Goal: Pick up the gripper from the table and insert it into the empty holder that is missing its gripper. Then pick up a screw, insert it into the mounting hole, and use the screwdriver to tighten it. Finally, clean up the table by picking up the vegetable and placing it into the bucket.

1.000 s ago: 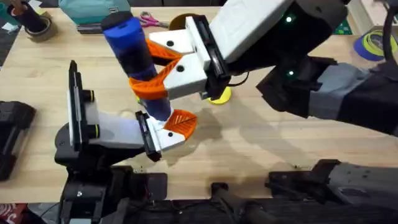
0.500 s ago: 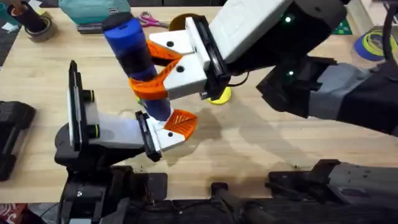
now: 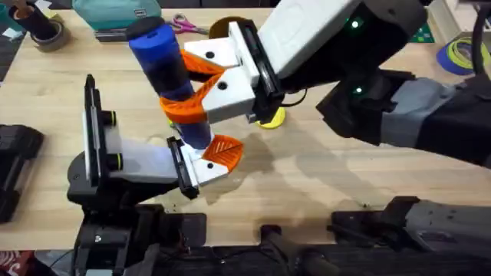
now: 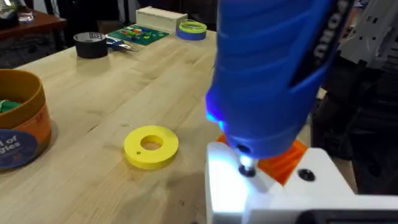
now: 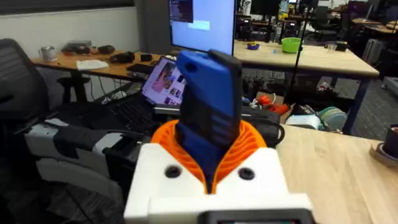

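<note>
Right claw [image 3: 201, 83] around one screwdriver [image 3: 165, 73]

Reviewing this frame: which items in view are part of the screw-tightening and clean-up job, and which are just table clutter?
Job: screwdriver, held by right gripper; holder under its bit; bucket.

Clutter: yellow ring, tape roll, scissors.
</note>
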### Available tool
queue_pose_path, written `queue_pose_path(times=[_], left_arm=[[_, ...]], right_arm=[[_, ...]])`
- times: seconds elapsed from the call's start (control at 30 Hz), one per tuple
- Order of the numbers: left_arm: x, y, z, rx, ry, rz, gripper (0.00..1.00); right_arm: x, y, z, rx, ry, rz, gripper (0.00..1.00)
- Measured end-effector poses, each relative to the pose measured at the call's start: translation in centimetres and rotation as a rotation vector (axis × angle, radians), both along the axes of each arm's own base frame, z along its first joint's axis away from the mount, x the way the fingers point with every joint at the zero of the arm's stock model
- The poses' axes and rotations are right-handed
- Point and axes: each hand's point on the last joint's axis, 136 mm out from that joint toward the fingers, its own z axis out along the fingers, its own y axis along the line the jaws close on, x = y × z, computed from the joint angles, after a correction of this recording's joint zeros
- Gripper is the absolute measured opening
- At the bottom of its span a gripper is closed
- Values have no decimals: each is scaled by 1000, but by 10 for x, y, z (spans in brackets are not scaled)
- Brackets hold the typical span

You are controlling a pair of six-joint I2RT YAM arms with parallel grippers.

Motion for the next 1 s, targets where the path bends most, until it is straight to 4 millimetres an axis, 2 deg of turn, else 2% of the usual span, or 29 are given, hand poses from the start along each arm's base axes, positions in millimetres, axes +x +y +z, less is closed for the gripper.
queue_pose_path(times=[0.2,0.43,0.57,0.7,0.77,0.9,1.0], left_arm=[[0,0,0,0,-1,0,5],[0,0,0,0,-2,0,5],[0,0,0,0,-2,0,5],[0,0,0,0,-1,0,5],[0,0,0,0,-2,0,5],[0,0,0,0,-2,0,5],[0,0,0,0,-2,0,5]], right_arm=[[-2,0,3,14,-14,4,23],[-3,-3,16,51,-12,8,23],[6,-4,36,44,5,10,23],[22,-7,63,26,19,-9,23],[32,-8,65,-23,63,-28,23],[58,-16,51,-182,200,-104,23],[85,-33,36,-322,267,-251,22]])
